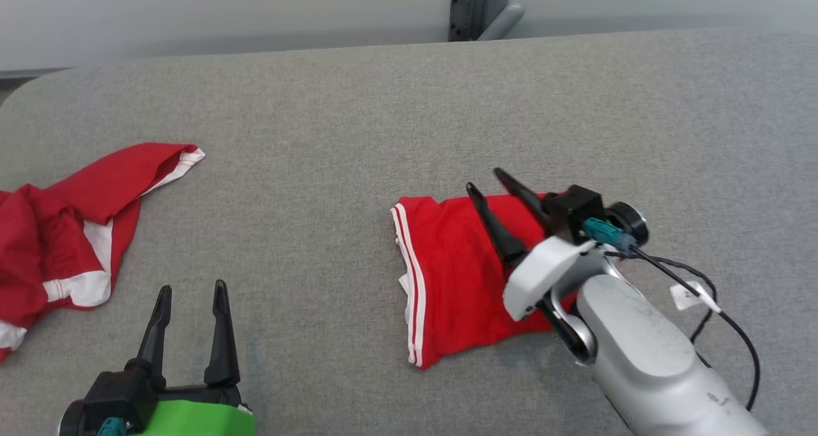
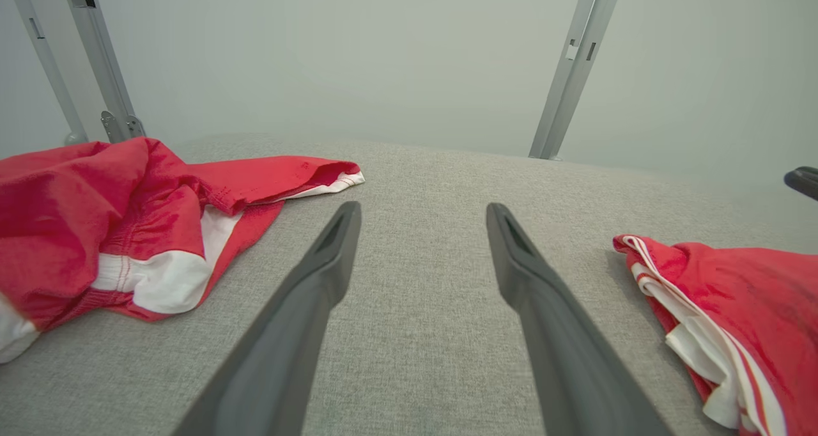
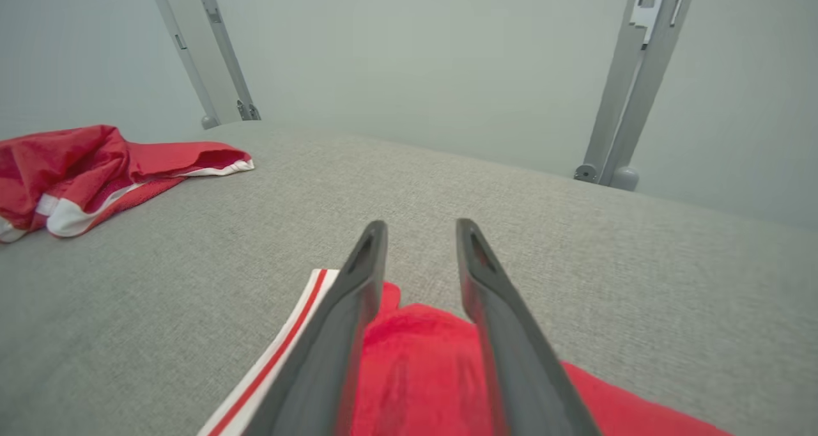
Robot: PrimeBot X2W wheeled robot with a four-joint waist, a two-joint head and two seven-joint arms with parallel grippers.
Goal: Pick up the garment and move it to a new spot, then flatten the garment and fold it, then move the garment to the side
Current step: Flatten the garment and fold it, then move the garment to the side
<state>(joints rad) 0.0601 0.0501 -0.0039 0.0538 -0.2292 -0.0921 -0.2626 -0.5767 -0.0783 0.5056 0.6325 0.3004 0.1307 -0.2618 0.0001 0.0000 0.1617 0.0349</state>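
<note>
The folded red garment [image 1: 447, 276] lies flat on the grey cloth-covered table [image 1: 383, 103], a little right of the middle, with its white-striped edge turned toward the robot's left. The right gripper [image 1: 487, 181] hangs low over it, its two dark fingers reaching across the red cloth toward the far side. The jaws stand partly apart and hold nothing; in the right wrist view the fabric lies loose beneath and between the fingers [image 3: 358, 308]. A black cable [image 1: 722, 295] loops off the right forearm.

The left gripper [image 1: 193, 289] sits near the table's front edge at the robot's left, jaws spread wide and empty above bare table. Further left, well apart from the folded piece, a crumpled red-and-white garment [image 1: 70, 231] lies in a heap.
</note>
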